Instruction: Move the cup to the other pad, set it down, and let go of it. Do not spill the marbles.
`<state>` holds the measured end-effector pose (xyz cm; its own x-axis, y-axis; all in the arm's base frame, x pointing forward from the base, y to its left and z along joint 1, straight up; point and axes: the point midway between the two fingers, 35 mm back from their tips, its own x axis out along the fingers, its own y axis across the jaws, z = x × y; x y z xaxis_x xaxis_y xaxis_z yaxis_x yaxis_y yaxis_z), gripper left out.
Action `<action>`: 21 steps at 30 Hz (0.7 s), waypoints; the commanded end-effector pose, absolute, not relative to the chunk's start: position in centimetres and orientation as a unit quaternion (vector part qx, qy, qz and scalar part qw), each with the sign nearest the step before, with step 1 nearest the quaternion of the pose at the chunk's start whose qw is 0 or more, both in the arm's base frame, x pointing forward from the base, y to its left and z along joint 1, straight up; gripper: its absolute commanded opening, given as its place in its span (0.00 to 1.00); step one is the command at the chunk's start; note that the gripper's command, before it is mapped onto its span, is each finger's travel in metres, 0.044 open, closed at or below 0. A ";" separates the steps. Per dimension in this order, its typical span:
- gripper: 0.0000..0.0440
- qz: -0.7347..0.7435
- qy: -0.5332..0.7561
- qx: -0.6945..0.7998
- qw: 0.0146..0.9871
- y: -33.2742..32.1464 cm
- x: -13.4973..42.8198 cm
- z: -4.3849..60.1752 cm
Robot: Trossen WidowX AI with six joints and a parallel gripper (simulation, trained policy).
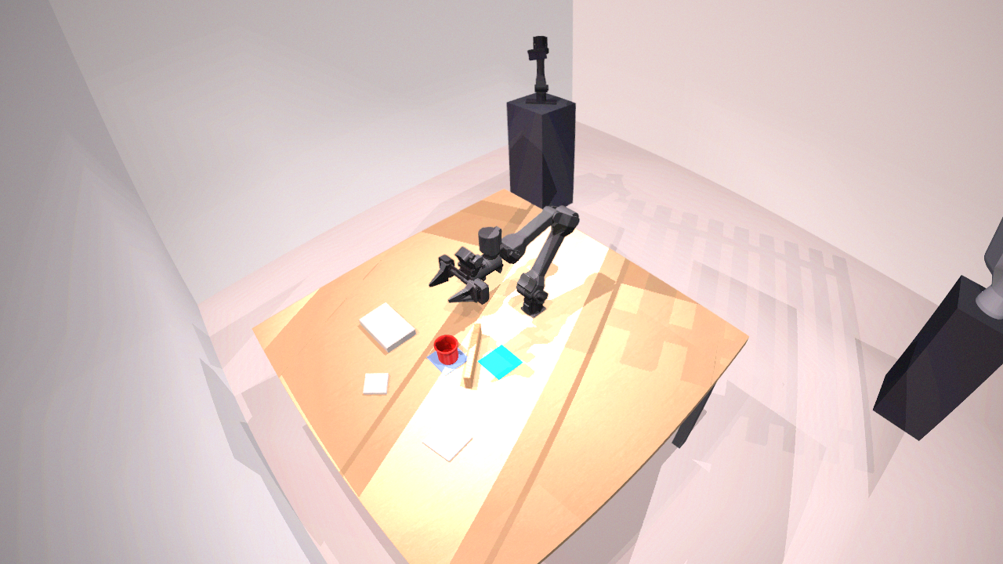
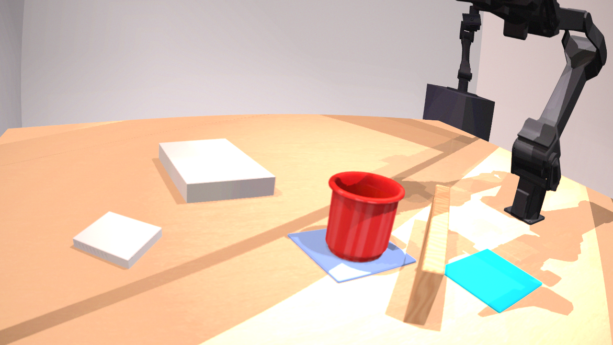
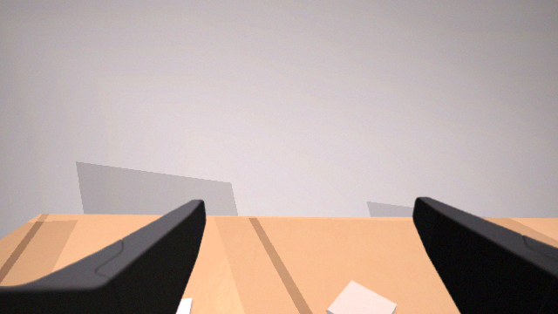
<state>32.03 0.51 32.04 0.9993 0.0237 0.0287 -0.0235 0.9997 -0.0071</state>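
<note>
A red cup (image 1: 447, 349) (image 2: 361, 218) stands upright on the blue-violet pad (image 1: 436, 358) (image 2: 309, 241). Its inside is partly in view, but no marbles can be made out. The cyan pad (image 1: 500, 362) (image 2: 493, 279) lies on the other side of a wooden bar, with nothing on it. My gripper (image 1: 439, 293) (image 3: 309, 208) is open and empty, raised above the table and well away from the cup. Its fingertips are out of frame in the exterior view, and the cup is not in the wrist view.
The wooden bar (image 1: 473, 356) (image 2: 436, 240) stands between the two pads. A large white block (image 1: 387, 326) (image 2: 216, 165) lies behind the cup. A small white block (image 1: 375, 382) (image 2: 118, 238) lies to the left. A thin pale tile (image 1: 448, 443) lies toward the front.
</note>
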 end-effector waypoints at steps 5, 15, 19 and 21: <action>0.61 0.015 0.004 -0.001 1.000 0.9 32.2 31.6; 0.13 0.027 0.063 0.013 0.998 2.3 32.5 30.2; 0.12 0.036 0.091 0.024 0.995 3.1 32.7 29.7; 0.12 0.041 0.105 0.029 0.993 3.5 32.8 29.5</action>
